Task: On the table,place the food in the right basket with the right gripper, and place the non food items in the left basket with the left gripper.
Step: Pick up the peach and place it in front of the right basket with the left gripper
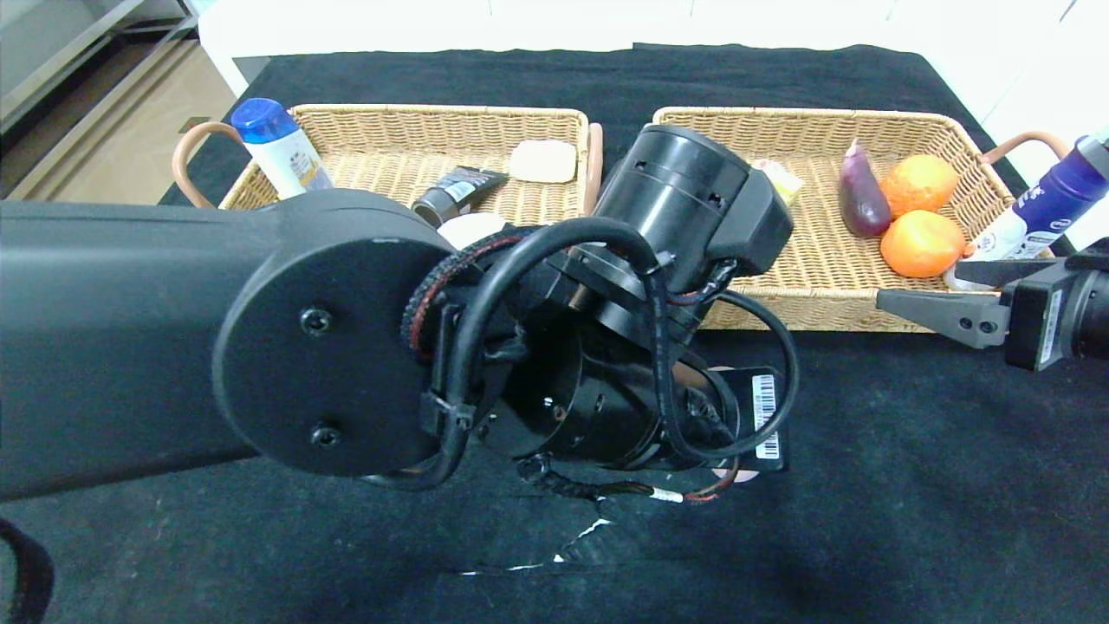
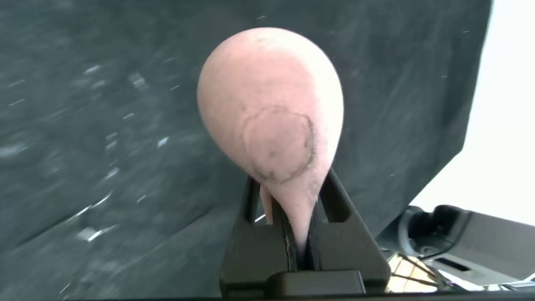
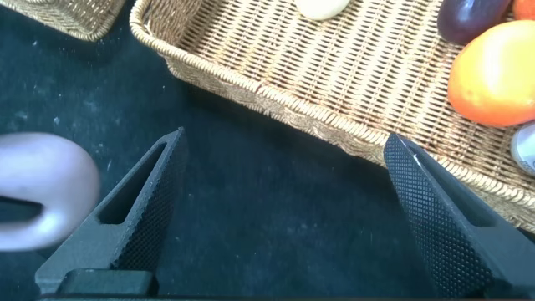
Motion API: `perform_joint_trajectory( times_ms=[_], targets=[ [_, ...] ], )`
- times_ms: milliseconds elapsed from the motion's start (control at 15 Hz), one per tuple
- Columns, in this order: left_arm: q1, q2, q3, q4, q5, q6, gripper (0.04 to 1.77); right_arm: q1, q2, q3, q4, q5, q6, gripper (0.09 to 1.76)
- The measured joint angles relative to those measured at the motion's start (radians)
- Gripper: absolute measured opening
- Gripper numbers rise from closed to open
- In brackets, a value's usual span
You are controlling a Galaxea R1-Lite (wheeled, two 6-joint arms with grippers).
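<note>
My left gripper (image 2: pixel 292 201) is shut on the pinkish-mauve round bun (image 2: pixel 272 109) and pinches its edge above the black table (image 1: pixel 910 485). In the head view my own left arm (image 1: pixel 520 347) hides that grip. My right gripper (image 1: pixel 944 295) is open and empty just in front of the right basket (image 1: pixel 806 113); its fingers (image 3: pixel 142 209) frame bare cloth. The bun also shows in the right wrist view (image 3: pixel 42 188). The yellow cake slice (image 1: pixel 784 182) lies in the right basket. The white bottle with blue cap (image 1: pixel 277 147), black tube (image 1: pixel 455 192) and white dish (image 1: pixel 468 227) are in the left basket (image 1: pixel 407 111).
A cream-white rounded piece (image 1: pixel 543 161) lies in the left basket. The right basket also holds a purple eggplant (image 1: pixel 862 201), two oranges (image 1: pixel 921 243) and a dark-blue-capped bottle (image 1: pixel 1040 212) at its right end. White scraps (image 1: pixel 589 529) lie on the cloth near the front.
</note>
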Motion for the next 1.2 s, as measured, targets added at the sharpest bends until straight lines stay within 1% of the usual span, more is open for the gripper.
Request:
perform_joint_trajectory(
  times_ms=[267,333,400,533,667,933,1200],
  targets=[
    [0.006,0.030,0.001,-0.038,-0.001,-0.006,0.16,-0.003,-0.005,-0.001,0.000,0.000,0.000,1.71],
    [0.007,0.035,0.001,-0.040,0.001,-0.011,0.23,-0.003,-0.006,-0.001,0.000,0.000,0.000,1.71],
    [0.009,0.040,0.000,-0.040,0.002,-0.012,0.42,-0.003,-0.007,-0.001,0.000,0.000,0.000,1.71],
    [0.009,0.045,0.000,-0.040,0.001,-0.010,0.71,-0.003,-0.010,-0.001,0.000,0.001,0.000,1.71],
    [0.009,0.048,0.000,-0.040,0.000,-0.011,0.94,-0.003,-0.011,-0.001,0.000,0.001,0.000,1.71],
    [0.010,0.050,0.006,-0.040,0.001,-0.012,1.25,-0.001,-0.011,-0.001,0.000,0.001,0.000,1.71],
    [0.010,0.050,0.004,-0.040,0.001,-0.012,1.43,-0.001,-0.011,0.001,0.000,0.001,0.000,1.71]
  ],
)
